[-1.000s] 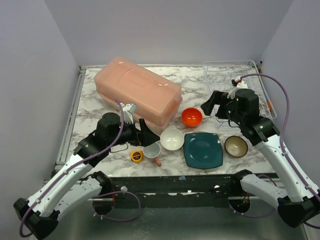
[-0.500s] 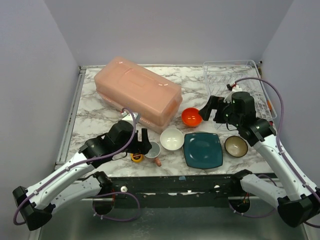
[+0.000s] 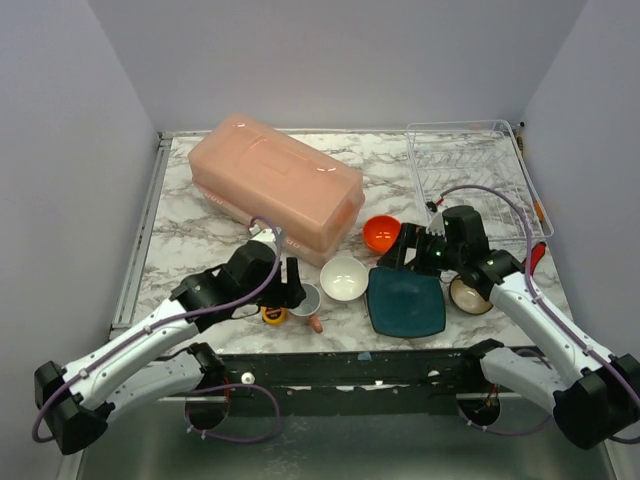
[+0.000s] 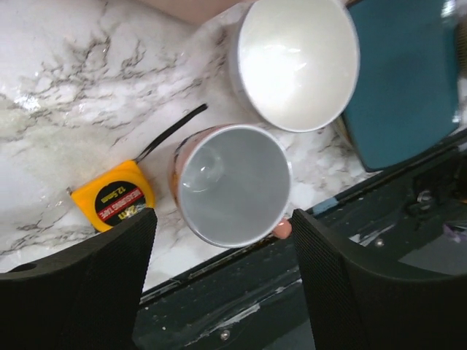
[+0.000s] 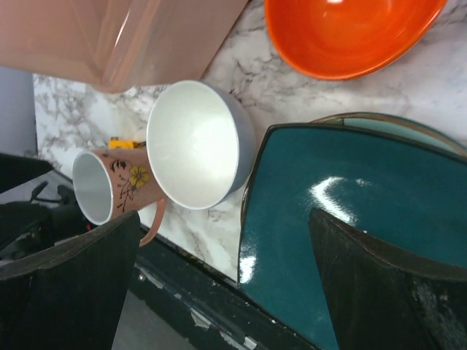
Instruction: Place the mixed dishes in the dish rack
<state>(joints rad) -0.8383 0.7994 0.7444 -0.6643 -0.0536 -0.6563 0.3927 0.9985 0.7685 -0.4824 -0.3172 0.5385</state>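
The teal square plate point(image 3: 405, 305) lies flat near the table's front edge, a paler round rim point(image 5: 394, 122) peeking out from under its far side. Just left of the plate sits the white bowl point(image 3: 343, 277), and left again the pinkish mug point(image 4: 232, 186), upright with its mouth open to the camera (a flower print shows on its side in the right wrist view). The orange bowl point(image 3: 381, 233) is off the plate's far left corner, and the dark bowl point(image 3: 468, 293) is to its right, partly under the right arm. The dish rack point(image 3: 470, 150) stands well behind the plate, to the right. The left gripper point(image 4: 222, 219) is above the mug, jaws spread, not clamped. The right gripper point(image 5: 222, 219) hangs over the plate's left edge, jaws wide apart. A yellow tape measure point(image 4: 117, 204) lies just left of the mug, and a pink tub point(image 3: 275, 185) stands far back left.
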